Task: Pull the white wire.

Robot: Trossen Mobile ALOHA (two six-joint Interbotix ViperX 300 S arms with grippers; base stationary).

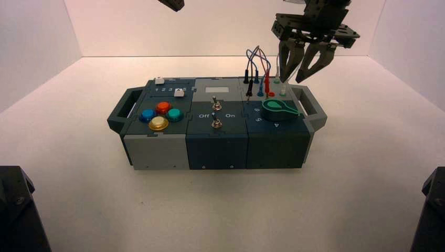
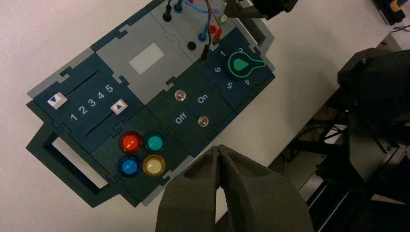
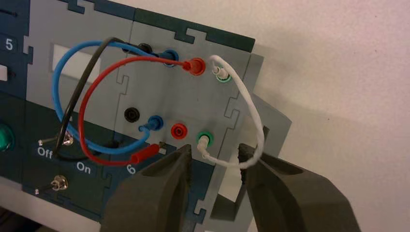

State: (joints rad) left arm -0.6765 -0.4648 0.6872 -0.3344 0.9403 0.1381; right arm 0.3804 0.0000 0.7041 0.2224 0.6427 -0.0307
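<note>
Both fingers of my right claw [image 3: 216, 153] stand well apart, with open space between them, above the far right part of the box [image 1: 216, 151]. One side of the white wire [image 3: 257, 121] bends in an arch across one of my fingertips, seen from the wrist; if it touches there, I cannot tell. Its two slim white plugs are at the green sockets, one at the far socket [image 3: 224, 77] and one at the near socket [image 3: 205, 137], on the grey panel [image 3: 159, 92] at the far right of the box. I hold nothing that I can see.

Beside it, on the same panel, rise the blue wire [image 3: 58, 89], the red wire [image 3: 86, 104] and the black wire [image 3: 77, 89]. The blue one has both plugs in blue sockets. Nearer me is the knob [image 2: 238, 64] with green pointer, which stands between the 2 and the 4. On the left side are four coloured buttons [image 2: 142, 153].

My left claw [image 2: 217, 149] has its fingers together, raised high by the near edge of the box, above the tabletop [image 1: 210, 210].
</note>
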